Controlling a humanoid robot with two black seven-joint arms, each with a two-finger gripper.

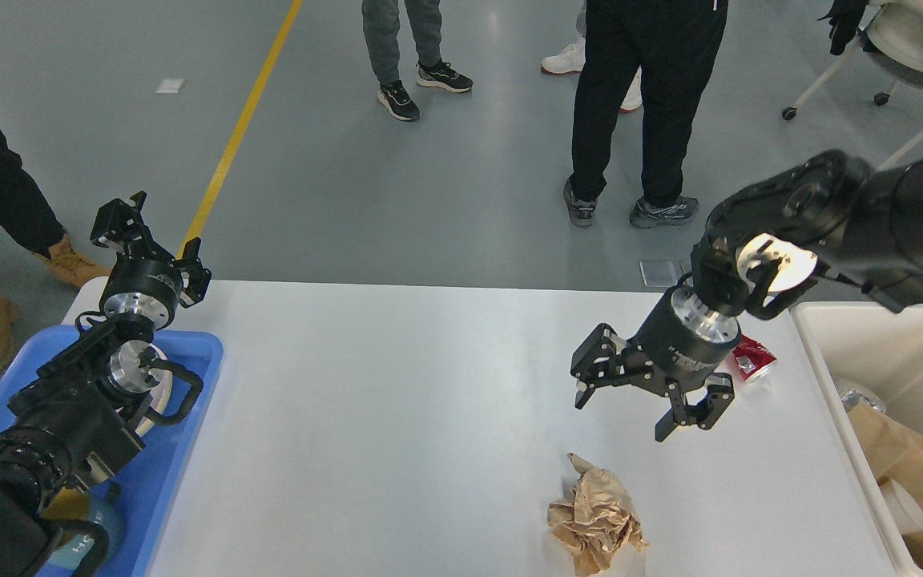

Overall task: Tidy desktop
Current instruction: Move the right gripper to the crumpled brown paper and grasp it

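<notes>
The white matte counter [397,417] lies bare across its middle and left, giving open passage. The crumpled brown paper wad [596,514] sits near the front edge; the crushed red metal can [752,357] lies partly hidden behind the right tool [638,407], whose fingers are spread.

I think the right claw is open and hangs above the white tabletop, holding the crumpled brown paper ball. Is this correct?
Not quite. In the head view the right claw is open and hangs above the large white tabletop, but it holds nothing. The crumpled brown paper ball lies on the tabletop, nearer the camera than the claw and apart from it.
</notes>
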